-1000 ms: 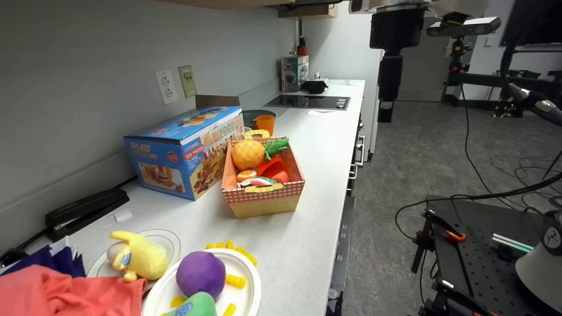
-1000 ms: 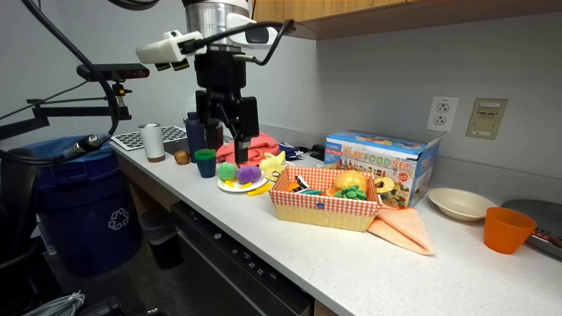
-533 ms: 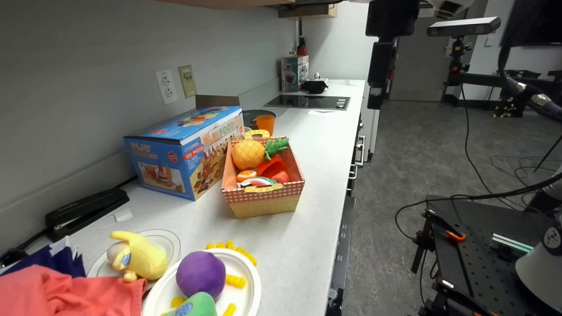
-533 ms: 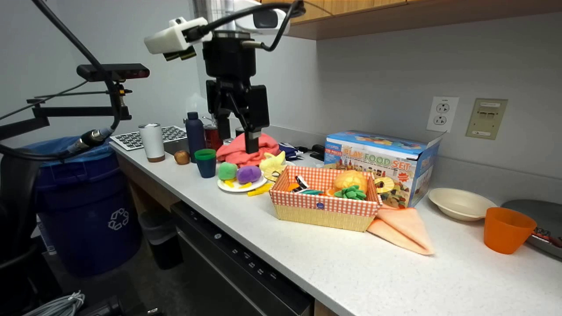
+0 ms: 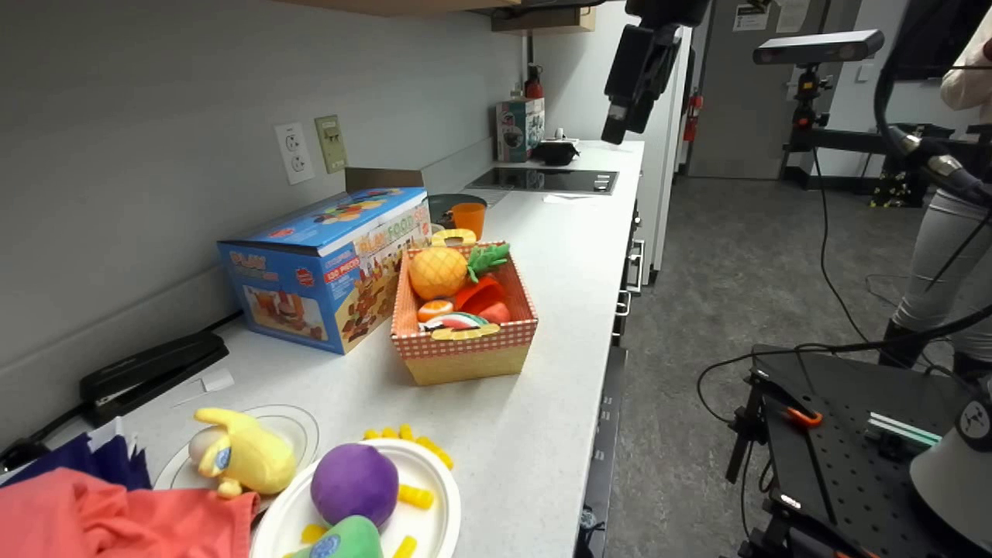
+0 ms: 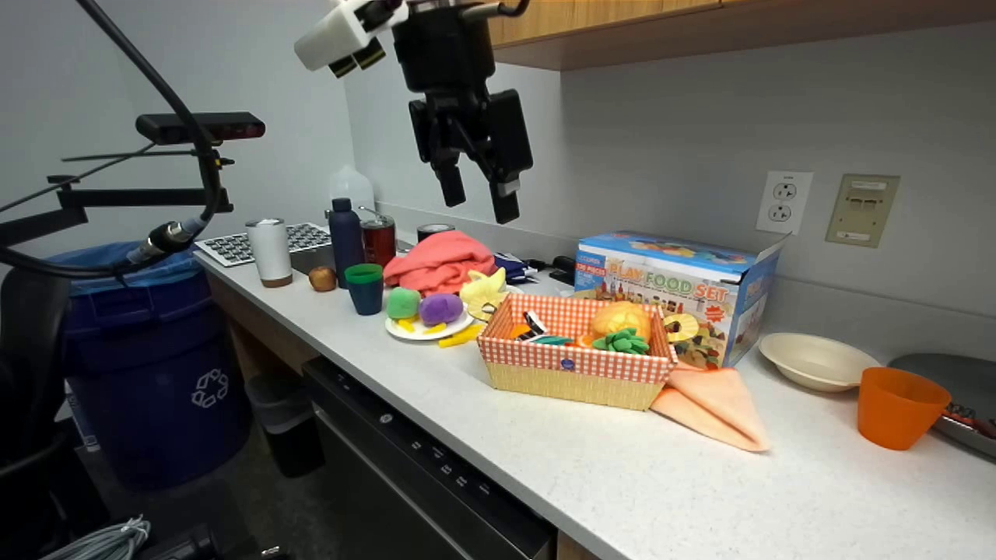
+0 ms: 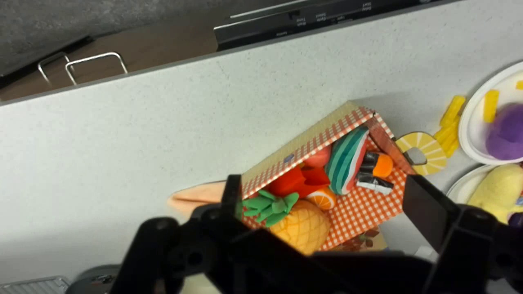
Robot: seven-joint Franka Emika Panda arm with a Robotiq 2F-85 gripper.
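The basket (image 6: 576, 386) stands upright on the white counter (image 6: 622, 459), just in front of the blue play food box (image 6: 661, 280). You note a straw-yellow outer wall with a woven look, topped by a red-and-white gingham band; one long side of that band carries a small blue mark. The same check lines the inside, as the wrist view shows. A yellow ring handle (image 7: 436, 157), drawn like a pineapple slice, projects from a short end, and a matching one shows at the opposite end in both exterior views. Inside, you see a toy pineapple (image 7: 304, 226) with green leaves, an orange slice (image 7: 322, 199), a striped watermelon wedge (image 7: 347, 161), a red piece (image 7: 300, 181) and a black-and-orange piece (image 7: 383, 165). A peach cloth (image 6: 716, 404) lies at one end of the basket; whether any of it runs underneath, you cannot tell. Near the opposite end are yellow strips (image 7: 451, 118) beside a white plate (image 7: 469, 134). Your gripper (image 6: 480, 204) hangs tilted above the counter, well apart from the basket, its fingers spread wide. In the wrist view the basket appears at a slant, well below the broad gap between them.
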